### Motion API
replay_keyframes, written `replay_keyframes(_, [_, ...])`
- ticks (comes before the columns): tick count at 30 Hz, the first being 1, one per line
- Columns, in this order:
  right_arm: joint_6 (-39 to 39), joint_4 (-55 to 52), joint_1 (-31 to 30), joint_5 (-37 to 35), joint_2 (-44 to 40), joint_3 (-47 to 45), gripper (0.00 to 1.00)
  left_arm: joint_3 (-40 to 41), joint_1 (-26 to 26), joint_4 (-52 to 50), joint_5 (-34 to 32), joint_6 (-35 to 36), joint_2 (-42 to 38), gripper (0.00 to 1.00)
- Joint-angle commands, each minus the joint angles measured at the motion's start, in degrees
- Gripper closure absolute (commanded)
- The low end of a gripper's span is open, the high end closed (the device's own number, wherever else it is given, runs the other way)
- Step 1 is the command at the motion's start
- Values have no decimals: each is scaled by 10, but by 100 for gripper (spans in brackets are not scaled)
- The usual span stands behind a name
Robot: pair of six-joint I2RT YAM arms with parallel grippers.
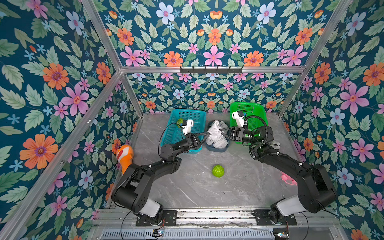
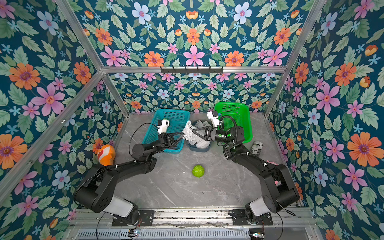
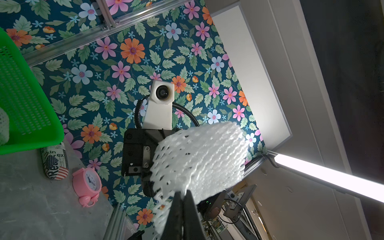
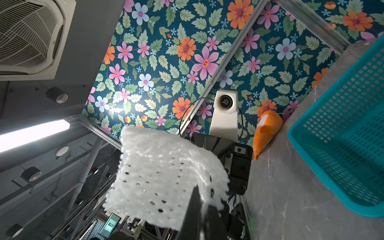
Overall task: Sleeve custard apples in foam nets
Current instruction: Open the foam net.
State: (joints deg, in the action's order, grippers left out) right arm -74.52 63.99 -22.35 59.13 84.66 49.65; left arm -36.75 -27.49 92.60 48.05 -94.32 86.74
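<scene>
Left gripper (image 1: 208, 134) and right gripper (image 1: 222, 130) both clamp one foam net (image 1: 215, 129) from opposite sides, lifted over its tray (image 1: 217, 148). The custard apple (image 1: 218, 171) sits on the table (image 1: 187, 187) toward the bases, midway between the arms.

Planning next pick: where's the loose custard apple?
In both top views the custard apple sits alone on the table, mid-width, on the robot's side of the dark tray.
</scene>
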Motion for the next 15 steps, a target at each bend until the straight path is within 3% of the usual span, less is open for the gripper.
replay_keyframes(1, [15, 13, 11, 2, -13, -27, 100, 10, 0, 58, 14, 13, 1, 100])
replay_keyframes(15, [80, -52, 16, 1, -49, -123, 100, 65, -24, 58, 35, 45, 40, 100])
